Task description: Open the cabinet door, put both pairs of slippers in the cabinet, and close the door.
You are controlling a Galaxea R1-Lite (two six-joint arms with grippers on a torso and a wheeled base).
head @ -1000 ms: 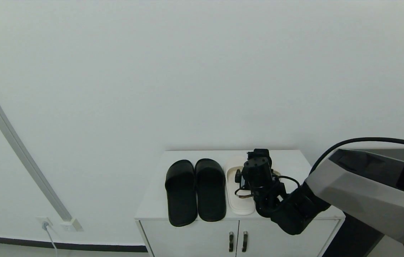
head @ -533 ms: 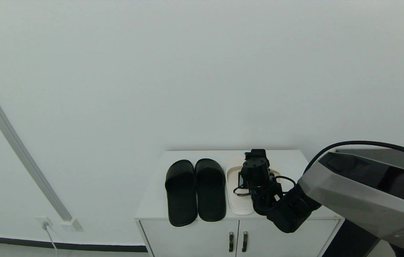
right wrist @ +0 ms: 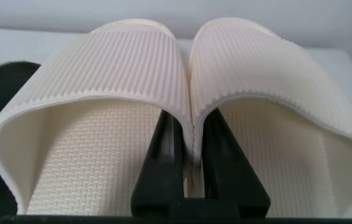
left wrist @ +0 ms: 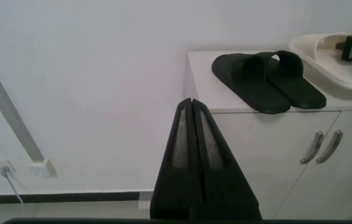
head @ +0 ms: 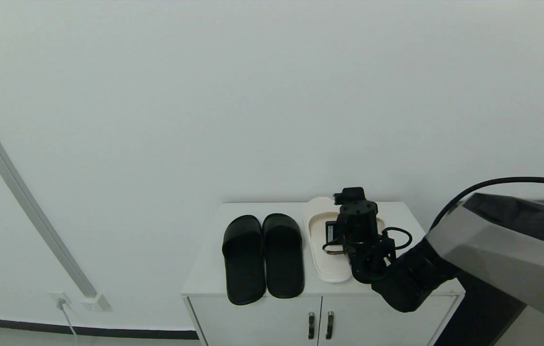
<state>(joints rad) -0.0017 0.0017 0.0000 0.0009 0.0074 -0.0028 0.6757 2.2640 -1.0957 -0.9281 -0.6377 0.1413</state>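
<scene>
A pair of black slippers (head: pixel 262 257) (left wrist: pixel 269 74) lies side by side on the white cabinet (head: pixel 204 281), left of the middle. To their right is the cream pair of slippers (head: pixel 320 250) (right wrist: pixel 132 81). My right gripper (right wrist: pixel 188 149) is shut on the two touching inner walls of the cream slippers, one finger inside each, and holds them slightly off the cabinet top. The cabinet doors are closed, with two dark handles (head: pixel 320 325) (left wrist: pixel 322 146) at the middle seam. My left gripper (left wrist: pixel 192 109) is shut and empty, low in front of the cabinet's left side.
A white wall rises right behind the cabinet. A grey conduit (head: pixel 21 192) runs down it at the left to a wall socket (head: pixel 60 300) with a cable. A dark skirting strip (head: pixel 60 329) lines the floor.
My right gripper has risen and shifted slightly to the right, lifting the cream slippers with it. The black slippers and the cabinet doors have stayed as they were.
</scene>
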